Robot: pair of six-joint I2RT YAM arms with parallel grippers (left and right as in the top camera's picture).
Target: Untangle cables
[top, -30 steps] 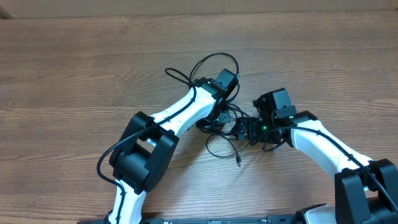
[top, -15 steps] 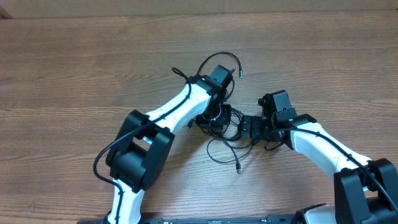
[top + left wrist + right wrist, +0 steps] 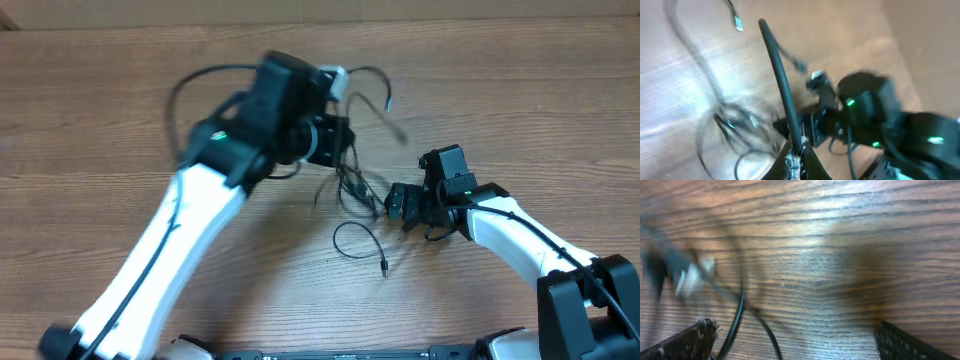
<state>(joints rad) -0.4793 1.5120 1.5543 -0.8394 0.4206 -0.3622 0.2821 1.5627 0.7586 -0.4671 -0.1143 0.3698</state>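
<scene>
Pulling steadily seems wisest: left claw [image 3: 796, 162], pinching one cable [image 3: 780, 80], should draw upward; spread right claw [image 3: 795, 340] could pin the tangle [image 3: 352, 186].

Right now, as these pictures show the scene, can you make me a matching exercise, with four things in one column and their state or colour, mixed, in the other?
Column one:
1. left claw
2. right claw
3. small cable loop
4. table

Column two:
A. brown wood
B. open wide
C. shut on a black cable
D. lying on the table, plug at its end

Pairs: 1-C, 2-B, 3-D, 4-A
</scene>
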